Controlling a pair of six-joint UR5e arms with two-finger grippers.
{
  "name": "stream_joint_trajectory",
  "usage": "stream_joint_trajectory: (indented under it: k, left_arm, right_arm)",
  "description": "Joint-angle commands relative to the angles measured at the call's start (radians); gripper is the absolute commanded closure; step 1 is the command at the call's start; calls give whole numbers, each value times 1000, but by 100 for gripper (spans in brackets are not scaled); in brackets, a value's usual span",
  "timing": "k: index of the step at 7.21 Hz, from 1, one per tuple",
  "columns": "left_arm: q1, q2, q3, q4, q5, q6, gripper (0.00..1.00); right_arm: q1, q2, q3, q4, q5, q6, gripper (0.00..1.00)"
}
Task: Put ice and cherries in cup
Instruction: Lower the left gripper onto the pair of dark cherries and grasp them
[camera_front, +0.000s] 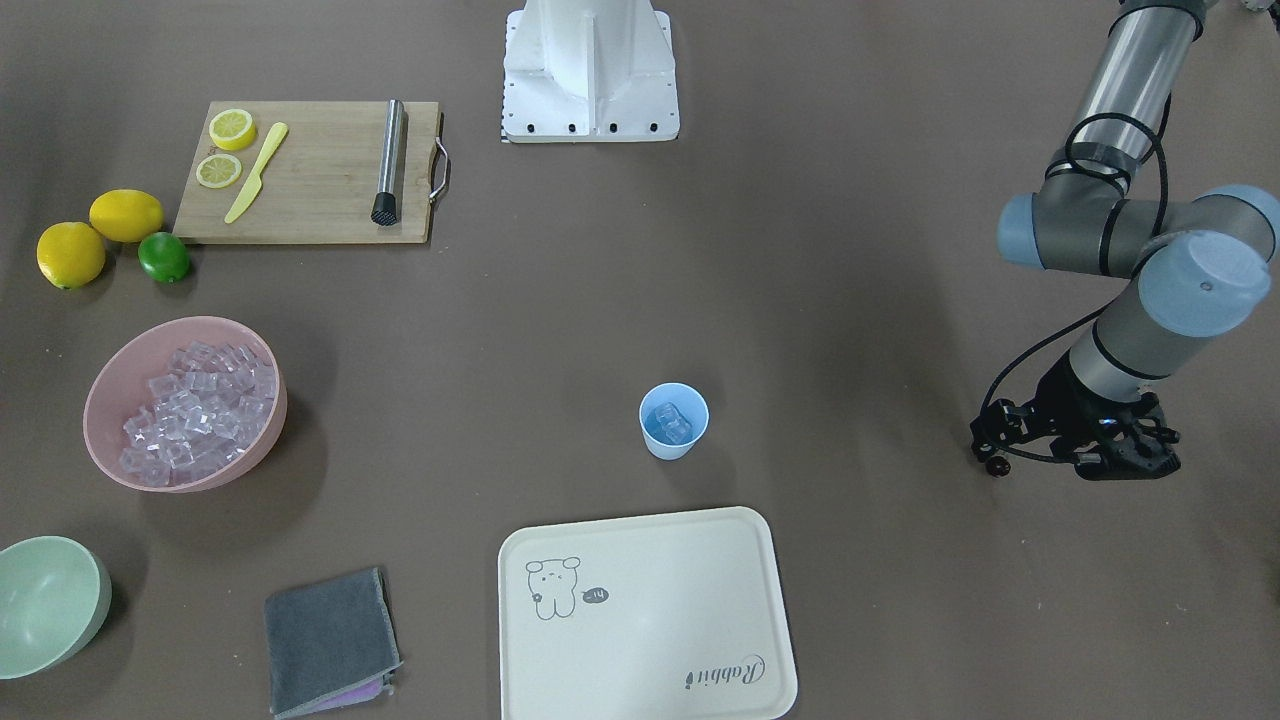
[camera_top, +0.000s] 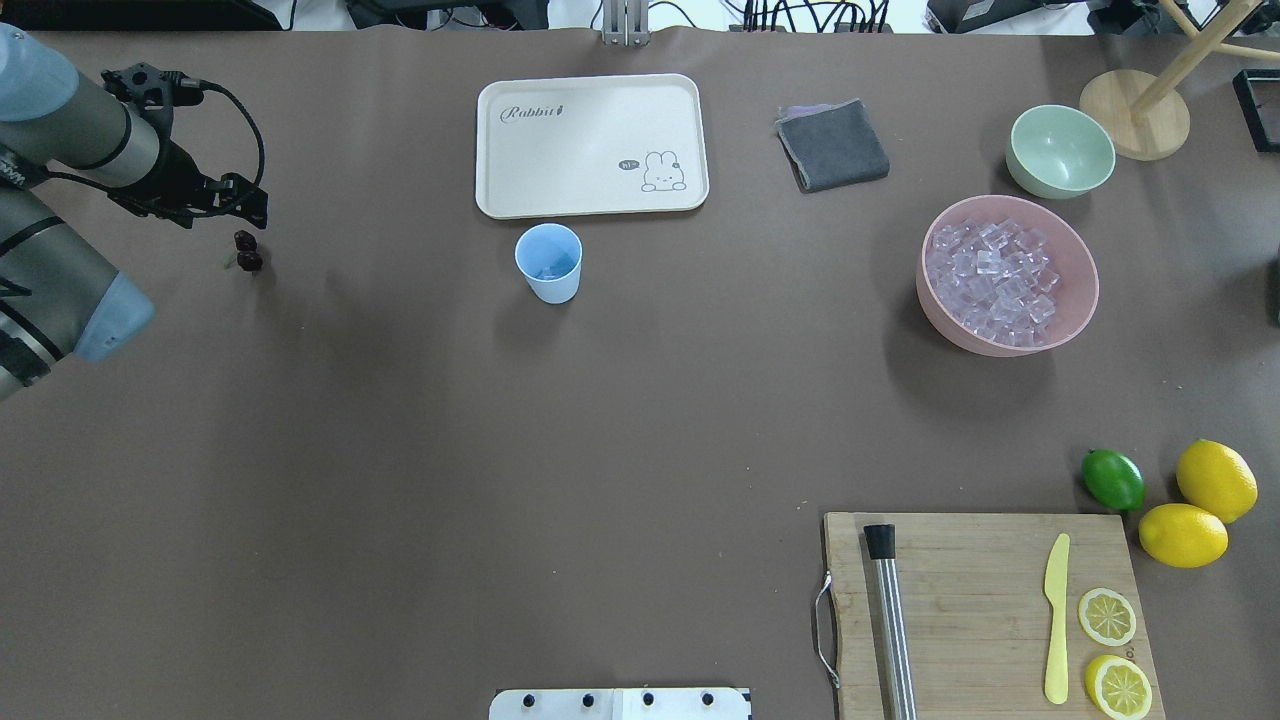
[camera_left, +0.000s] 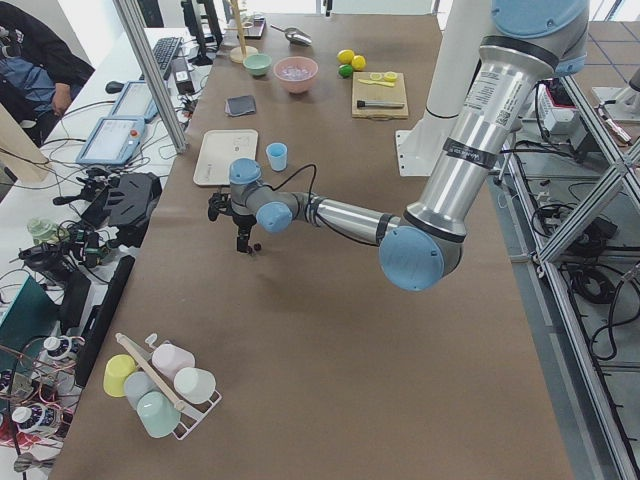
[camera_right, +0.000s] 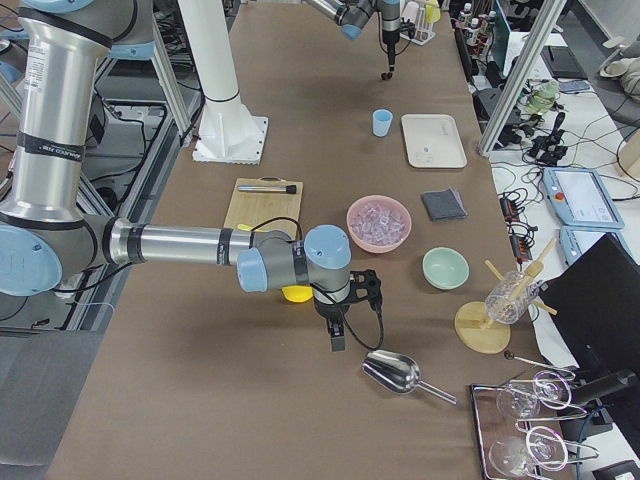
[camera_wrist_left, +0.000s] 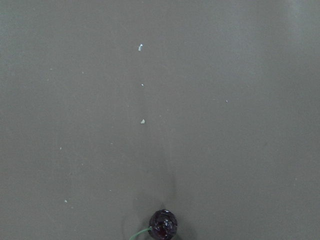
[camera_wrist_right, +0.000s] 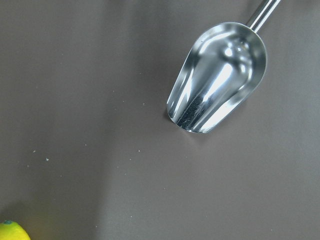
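The light blue cup (camera_front: 673, 420) stands in front of the cream tray and holds a few ice cubes (camera_front: 670, 423); it also shows in the overhead view (camera_top: 549, 262). More ice (camera_top: 992, 283) fills the pink bowl (camera_top: 1080, 275). The two dark cherries (camera_top: 247, 251) sit close under my left gripper (camera_top: 245, 210), at the table's left end. They also show in the front view (camera_front: 996, 465), and one shows in the left wrist view (camera_wrist_left: 163, 225). The left fingers are open and do not hold the stems. My right gripper (camera_right: 337, 340) hangs over the table beside a steel scoop (camera_wrist_right: 217, 77); it is open.
A cream tray (camera_top: 590, 190) lies beyond the cup. A grey cloth (camera_top: 832, 145) and a pale green bowl (camera_top: 1060, 150) are at the far right. A cutting board (camera_top: 980, 610) carries a muddler, a knife and lemon slices. A lime (camera_top: 1112, 479) and two lemons lie beside it.
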Motion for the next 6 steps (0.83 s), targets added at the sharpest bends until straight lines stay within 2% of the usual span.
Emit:
stream_joint_trajectory:
  k: [1,2,5,6]
  left_arm:
    - [2,1,44,-68,11,-7,3]
    - [5,-2,64,-99,11,-7,10]
    - [50,-2,63,-101,11,7,12]
    - [66,-1,62,-104,11,10,27]
  right_arm:
    - [2,0,22,-34,2,4,1]
    - [3,-4,23,-29,2,-5,1]
    - [9,-20,35,-22,3,-7,1]
    - [9,-20,35,-21,5,-7,1]
